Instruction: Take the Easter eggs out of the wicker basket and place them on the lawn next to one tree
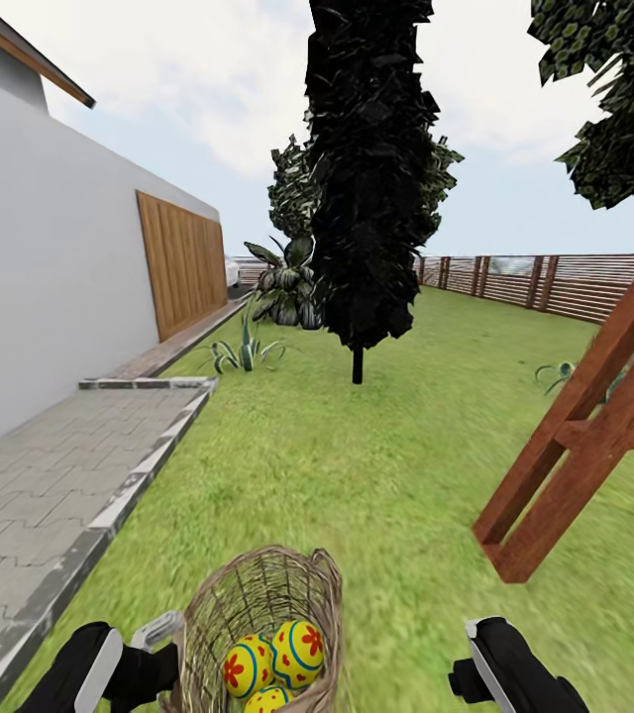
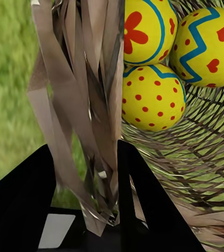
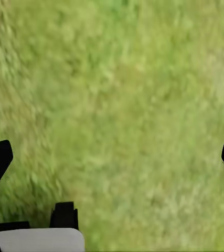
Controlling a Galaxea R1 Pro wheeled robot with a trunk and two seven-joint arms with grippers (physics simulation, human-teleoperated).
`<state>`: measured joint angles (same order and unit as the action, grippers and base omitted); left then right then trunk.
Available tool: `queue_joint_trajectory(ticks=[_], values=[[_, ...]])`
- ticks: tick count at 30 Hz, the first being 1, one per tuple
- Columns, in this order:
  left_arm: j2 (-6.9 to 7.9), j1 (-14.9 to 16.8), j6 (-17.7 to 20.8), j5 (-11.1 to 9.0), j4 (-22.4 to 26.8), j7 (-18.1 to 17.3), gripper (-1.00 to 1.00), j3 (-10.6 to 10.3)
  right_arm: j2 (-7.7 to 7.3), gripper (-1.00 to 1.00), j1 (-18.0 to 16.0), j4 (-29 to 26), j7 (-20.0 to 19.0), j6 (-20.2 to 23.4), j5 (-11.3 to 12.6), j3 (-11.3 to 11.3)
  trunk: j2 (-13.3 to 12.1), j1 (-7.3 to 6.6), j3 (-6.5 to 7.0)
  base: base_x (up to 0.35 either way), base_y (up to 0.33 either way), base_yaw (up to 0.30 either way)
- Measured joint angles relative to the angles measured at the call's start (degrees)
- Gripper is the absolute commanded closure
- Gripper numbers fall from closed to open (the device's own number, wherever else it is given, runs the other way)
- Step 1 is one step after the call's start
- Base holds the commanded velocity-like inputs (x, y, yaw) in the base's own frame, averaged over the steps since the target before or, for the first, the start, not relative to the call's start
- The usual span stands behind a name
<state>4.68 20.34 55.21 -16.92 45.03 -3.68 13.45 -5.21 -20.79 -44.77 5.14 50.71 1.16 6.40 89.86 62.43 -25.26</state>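
- My left gripper point(image 2: 98, 173) pinches the brown open-weave wicker basket point(image 1: 258, 604) rim, bottom centre of the head view.
- Three yellow painted eggs point(image 1: 275, 659) sit inside.
- My right gripper point(image 3: 112, 157) hangs wide over green grass point(image 3: 122, 94).

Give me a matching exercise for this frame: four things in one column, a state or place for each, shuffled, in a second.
Things:
1. left end effector
2. right end effector
3. three yellow painted Easter eggs
4. black cone-shaped conifer

States or places:
A. lying inside the brown open-weave wicker basket
B. open over bare green lawn
C. standing ahead on the grass, beyond the basket
D. closed on the basket's woven rim

Pairs: 1-D, 2-B, 3-A, 4-C
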Motion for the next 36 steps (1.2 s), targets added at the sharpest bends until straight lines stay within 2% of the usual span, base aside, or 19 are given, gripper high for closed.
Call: queue_joint_trajectory(ticks=[36], values=[[0.00,0.00,0.00,0.00,0.00,0.00,1.00,0.00,0.00,-1.00,0.00,0.00,0.02,0.08,-0.24,-0.01,0.00,0.00,0.00,0.344,0.000,0.000]])
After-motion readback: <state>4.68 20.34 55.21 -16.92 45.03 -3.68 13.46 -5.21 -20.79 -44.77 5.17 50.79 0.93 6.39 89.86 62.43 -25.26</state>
